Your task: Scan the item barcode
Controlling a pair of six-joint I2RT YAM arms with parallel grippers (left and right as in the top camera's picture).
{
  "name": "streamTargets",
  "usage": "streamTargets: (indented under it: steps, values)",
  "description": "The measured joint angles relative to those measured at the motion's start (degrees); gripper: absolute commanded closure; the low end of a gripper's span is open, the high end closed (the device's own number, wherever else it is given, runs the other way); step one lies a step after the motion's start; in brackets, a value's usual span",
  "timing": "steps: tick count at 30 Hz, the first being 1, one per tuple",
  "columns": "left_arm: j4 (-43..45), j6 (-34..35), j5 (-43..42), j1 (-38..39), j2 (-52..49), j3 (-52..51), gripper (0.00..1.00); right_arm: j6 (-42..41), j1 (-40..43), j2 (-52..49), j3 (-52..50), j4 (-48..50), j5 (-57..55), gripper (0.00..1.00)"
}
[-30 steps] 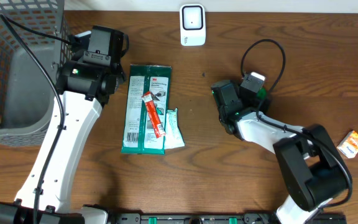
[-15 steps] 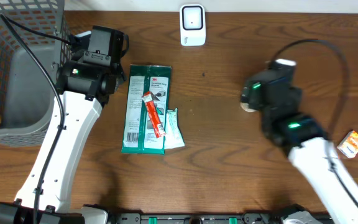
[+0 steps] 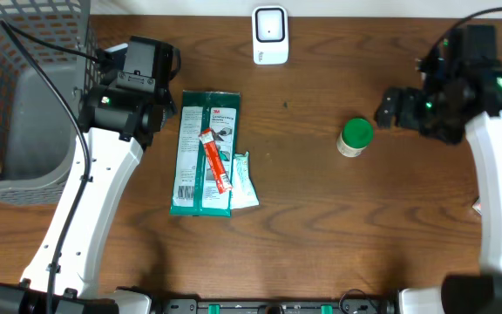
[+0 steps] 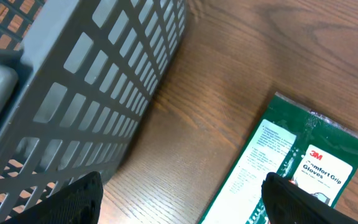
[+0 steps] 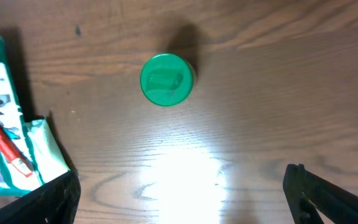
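Green-capped jar (image 3: pixel 354 137) stands upright on the bench (image 3: pixel 321 227), between the glove packet (image 3: pixel 204 161) and my right hand (image 3: pixel 389 108). That hand sits near it, not touching, spread and empty. Left hand (image 4: pixel 182 202) is also spread and empty, beside the basket (image 4: pixel 92 93).

Green glove packet (image 4: pixel 294 165), red "3M" logo stood on its white label, "Comfort Grip Gloves" was printed beneath, fine print alongside was too small to read.
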State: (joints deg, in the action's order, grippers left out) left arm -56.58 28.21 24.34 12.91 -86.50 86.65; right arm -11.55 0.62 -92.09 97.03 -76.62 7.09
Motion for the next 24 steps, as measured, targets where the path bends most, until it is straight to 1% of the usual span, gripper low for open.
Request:
streamTargets:
  steps: [5,13,19,24]
  values:
    - [0.0,0.0,0.0,0.0,0.0,0.0,0.18,0.6,0.0,-5.9,0.0,2.4,1.2,0.01]
    - [0.0,0.0,0.0,0.0,0.0,0.0,0.18,4.3,-0.5,-9.0,0.0,1.5,1.8,0.02]
    - [0.0,0.0,0.0,0.0,0.0,0.0,0.18,5.3,-0.5,-13.0,-0.1,0.9,2.0,0.02]
    - [0.0,0.0,0.0,0.0,0.0,0.0,0.18,6.2,-0.9,-16.4,-1.9,3.7,2.1,0.08]
